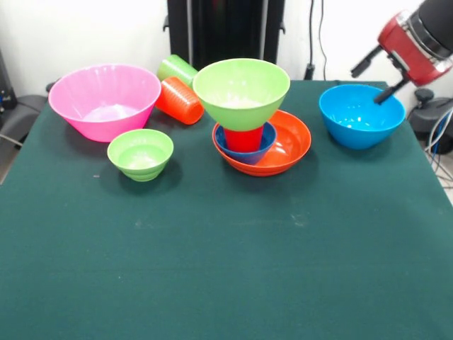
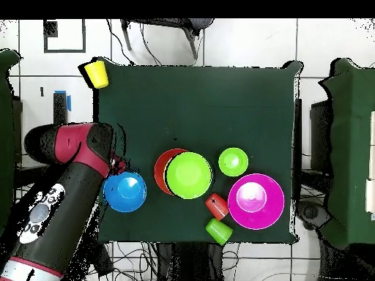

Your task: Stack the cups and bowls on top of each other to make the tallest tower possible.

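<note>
While the tool is open, the tower (image 1: 249,117) shows green bowl over red cup.

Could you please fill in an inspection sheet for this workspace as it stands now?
Surface: dark green table, cloth-covered.
Job's things: tower of orange bowl, small dark blue bowl, red cup and large green bowl; pink bowl and small green bowl standing apart; orange cup and light green cup lying on their sides; blue bowl; yellow cup off the table's corner.
Clutter: nothing seen.
Gripper: near the blue bowl; open.
Cables: wires on the floor.
Surroundings: white tiled floor.
</note>
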Robot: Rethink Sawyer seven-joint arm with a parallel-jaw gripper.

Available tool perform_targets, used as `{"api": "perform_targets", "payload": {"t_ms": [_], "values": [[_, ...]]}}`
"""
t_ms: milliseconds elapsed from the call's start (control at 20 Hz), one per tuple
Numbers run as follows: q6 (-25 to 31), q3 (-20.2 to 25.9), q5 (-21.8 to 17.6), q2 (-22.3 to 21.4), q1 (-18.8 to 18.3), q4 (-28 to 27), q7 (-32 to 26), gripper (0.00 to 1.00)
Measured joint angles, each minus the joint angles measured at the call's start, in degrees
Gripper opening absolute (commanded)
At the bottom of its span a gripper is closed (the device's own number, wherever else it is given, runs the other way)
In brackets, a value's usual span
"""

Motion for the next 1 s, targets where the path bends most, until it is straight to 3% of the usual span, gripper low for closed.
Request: {"api": "perform_targets", "payload": {"t_ms": [450, 1000], "values": [[1.0, -0.1, 0.4, 3.7, -2.5, -8.6, 0.8, 1.00], [1.0, -0.1, 0.4, 2.6, -5.4, -9.5, 0.8, 1.00]]}}
